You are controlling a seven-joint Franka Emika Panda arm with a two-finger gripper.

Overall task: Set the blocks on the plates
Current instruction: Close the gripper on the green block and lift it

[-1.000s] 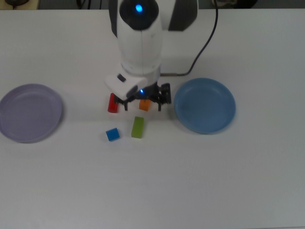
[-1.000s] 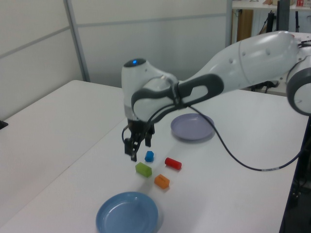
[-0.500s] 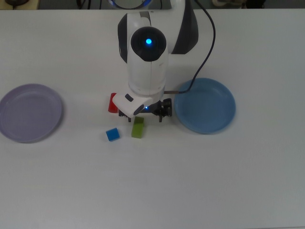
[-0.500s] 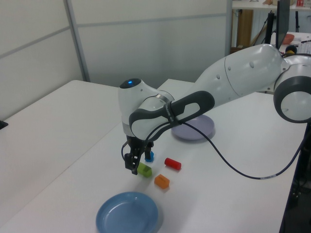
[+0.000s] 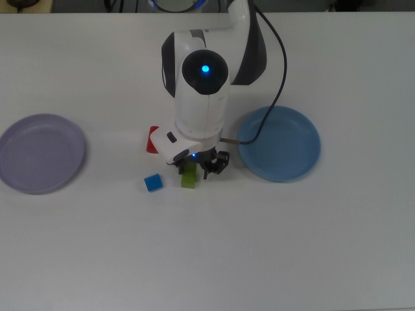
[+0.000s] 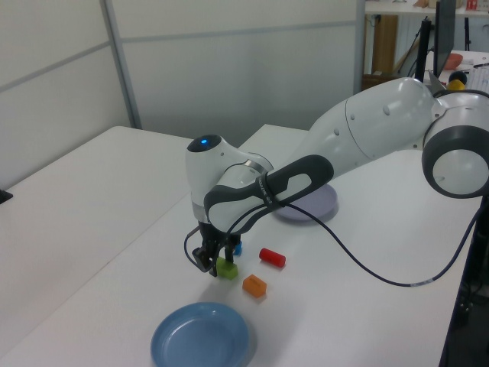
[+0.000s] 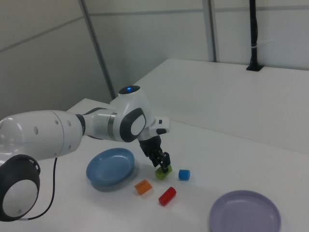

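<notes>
Green block (image 6: 226, 267): rectangular, flat on table, between the plates. Blue cube (image 5: 153, 183): small, just beside the green block, toward the lavender plate (image 5: 40, 153). Red cylinder (image 7: 167, 195): on its side, near green block. Orange block (image 7: 143, 186): flat, near green block, close to the blue plate (image 5: 280, 144). Both plates round, shallow, well apart.

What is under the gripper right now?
The green block sits on the table directly below the gripper, its fingers straddling it. In the top view the arm covers the orange block.
</notes>
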